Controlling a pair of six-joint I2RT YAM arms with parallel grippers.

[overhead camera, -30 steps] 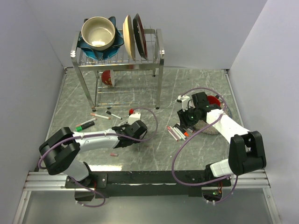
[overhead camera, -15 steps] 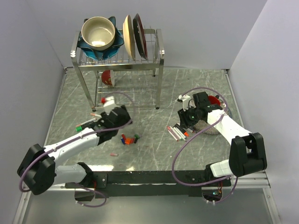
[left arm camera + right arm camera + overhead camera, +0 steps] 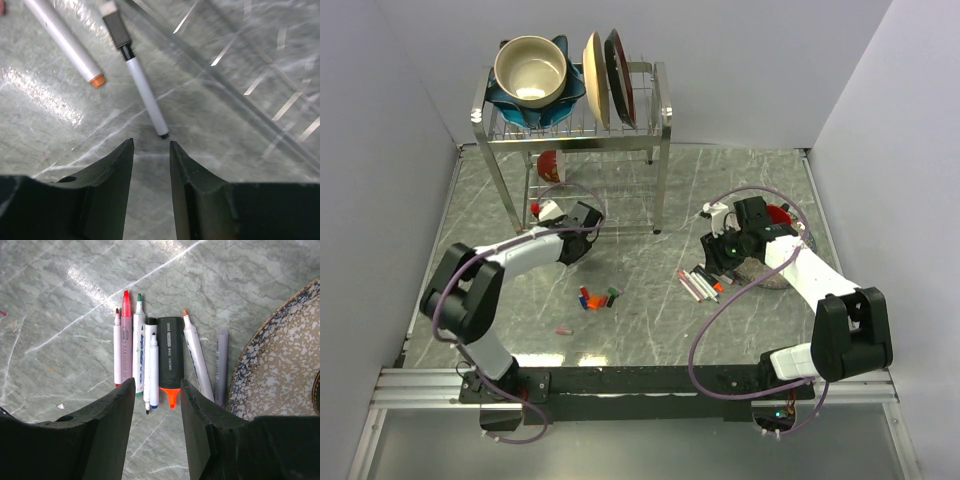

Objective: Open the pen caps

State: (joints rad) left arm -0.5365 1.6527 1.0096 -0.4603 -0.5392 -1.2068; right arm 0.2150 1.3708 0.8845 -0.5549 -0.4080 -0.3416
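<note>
White pen point(image 3: 145, 95) lies just beyond the left gripper point(image 3: 151, 145), jaws slightly apart and empty; the right gripper point(image 3: 157, 385) hangs spread over uncapped pens point(image 3: 170, 357).

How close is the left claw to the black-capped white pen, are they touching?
Apart. In the left wrist view, bare table shows between the left gripper and the near end of the white pen.

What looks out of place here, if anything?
Nothing damaged. Loose caps lie clustered mid-table; one small pink piece sits apart, nearer the front edge. Uncapped pens by the plate lie in a tidy row.
</note>
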